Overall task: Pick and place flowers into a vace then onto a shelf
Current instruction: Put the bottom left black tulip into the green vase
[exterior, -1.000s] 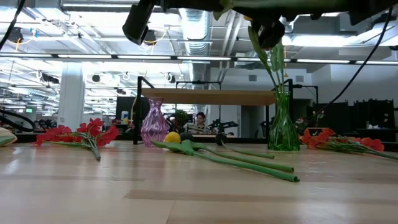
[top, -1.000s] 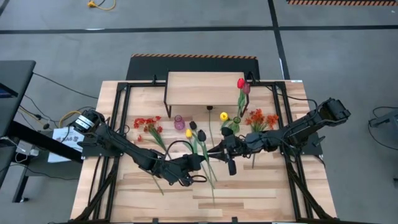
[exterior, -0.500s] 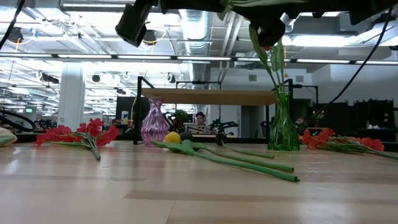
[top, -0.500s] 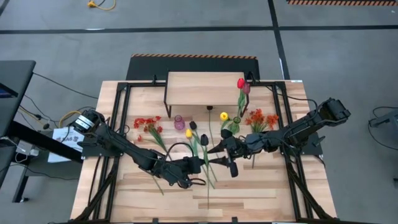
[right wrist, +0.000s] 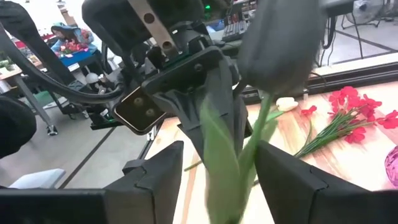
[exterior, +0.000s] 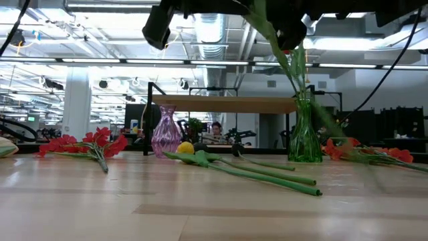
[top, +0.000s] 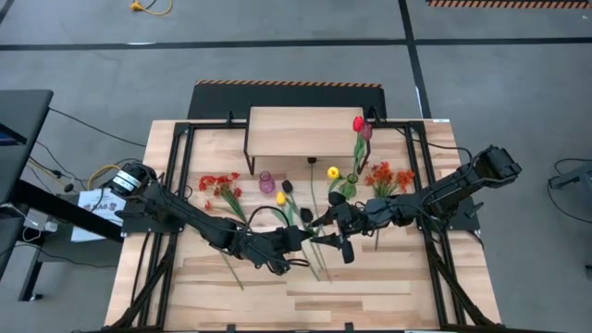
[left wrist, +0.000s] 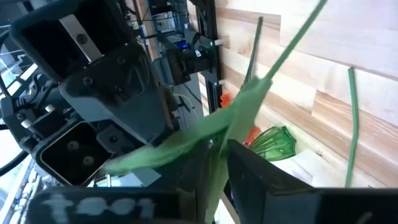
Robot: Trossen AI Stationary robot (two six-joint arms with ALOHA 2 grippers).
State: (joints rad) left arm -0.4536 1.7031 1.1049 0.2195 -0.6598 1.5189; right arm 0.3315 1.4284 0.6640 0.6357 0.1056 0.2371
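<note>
Above the bench's [top: 370, 287] middle, you are passing a dark tulip [right wrist: 283, 43] between hands: left hand [top: 294, 242] loosening on its stem, right hand [top: 324, 222] parted around it. It is light and floppy; grip mid-stem.

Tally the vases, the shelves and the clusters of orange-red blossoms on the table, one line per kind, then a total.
Glass vases: 2, the purple glass vase and the green glass vase
Low light-wood shelf on black legs: 1
Orange-red blossom clusters: 2, the left cluster and the right cluster
Total: 5
</note>
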